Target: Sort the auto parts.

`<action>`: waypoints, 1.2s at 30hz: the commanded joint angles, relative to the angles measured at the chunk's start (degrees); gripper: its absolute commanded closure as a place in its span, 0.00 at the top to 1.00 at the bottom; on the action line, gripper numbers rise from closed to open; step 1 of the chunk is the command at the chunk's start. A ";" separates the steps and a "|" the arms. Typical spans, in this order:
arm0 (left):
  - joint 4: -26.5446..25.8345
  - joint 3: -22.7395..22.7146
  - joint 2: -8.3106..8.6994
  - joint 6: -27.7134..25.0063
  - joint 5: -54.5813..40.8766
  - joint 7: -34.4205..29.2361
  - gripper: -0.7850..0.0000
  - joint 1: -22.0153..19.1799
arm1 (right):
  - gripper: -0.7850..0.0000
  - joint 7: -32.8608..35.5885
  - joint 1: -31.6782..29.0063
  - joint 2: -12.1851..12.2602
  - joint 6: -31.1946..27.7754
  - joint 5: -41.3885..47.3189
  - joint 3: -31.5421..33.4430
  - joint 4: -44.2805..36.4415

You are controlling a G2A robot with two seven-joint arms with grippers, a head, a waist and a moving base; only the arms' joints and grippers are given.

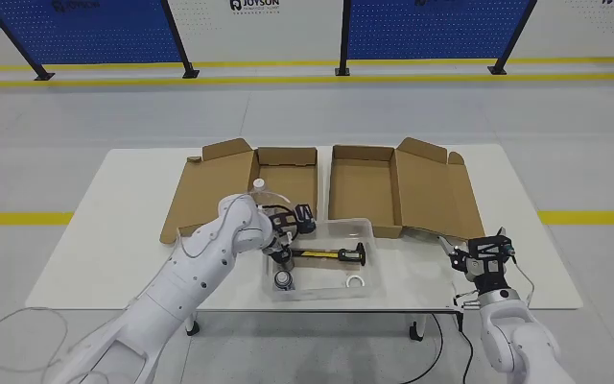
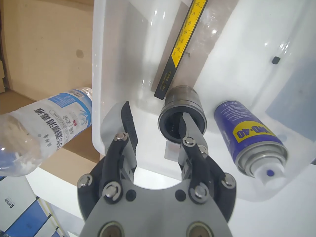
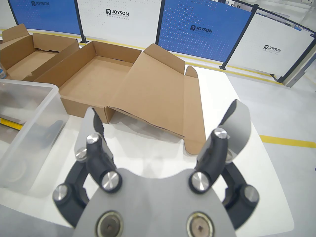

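Left gripper (image 2: 155, 111) fingers spread inside the clear bin (image 2: 98, 62); one tip seems sunk in the bore of the metal bearing (image 2: 182, 97). The caliper (image 2: 191, 20) runs off frame. Right gripper (image 3: 164, 107) fingers spread above the bench (image 3: 153, 149).

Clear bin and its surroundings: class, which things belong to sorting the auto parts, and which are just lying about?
Job in hand: clear bin, bearing, caliper, spray can, bottle, left box, right box, left gripper with one finger inside the bearing.
Lying about: partition panels, floor tape.
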 commanded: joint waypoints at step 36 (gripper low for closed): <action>4.36 7.72 -1.88 -1.20 -8.08 3.35 0.41 -4.46 | 1.00 0.00 0.00 0.00 0.00 0.00 0.00 0.00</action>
